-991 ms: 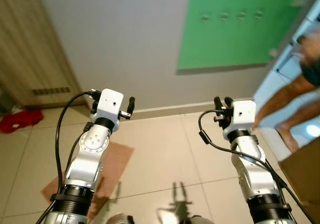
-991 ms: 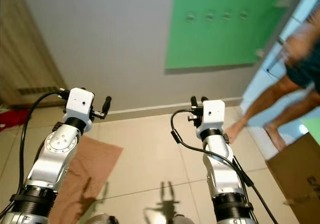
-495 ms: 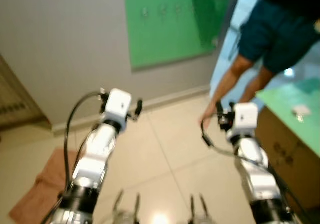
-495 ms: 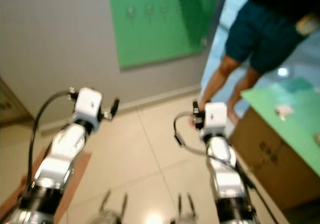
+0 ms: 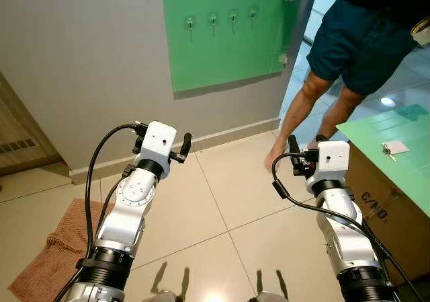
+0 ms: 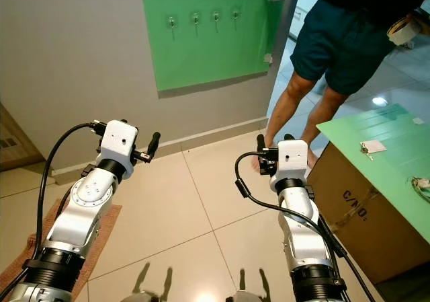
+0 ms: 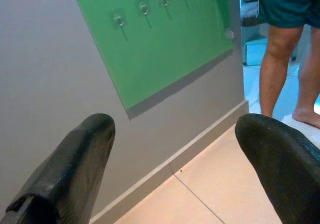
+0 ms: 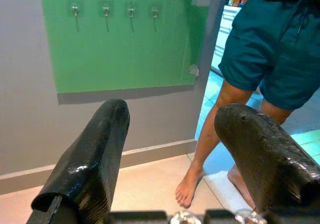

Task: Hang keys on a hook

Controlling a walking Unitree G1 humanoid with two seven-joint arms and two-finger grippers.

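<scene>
— Green board (image 5: 222, 33) on the grey wall ahead of us, four small hooks (image 5: 212, 20) in a row near its top. Where are our keys?

— On the green-topped cardboard box (image 6: 376, 208) to our right; the keys (image 6: 363, 148) lie beside a white card (image 6: 373, 145).

— And our grippers?

— Both raised over the tiled floor. Our left gripper (image 7: 175, 149) has its fingers spread wide, holding nothing; our right gripper (image 8: 175, 149) likewise. A person (image 5: 363, 40) in teal shorts stands barefoot by the doorway, right of the board.
</scene>
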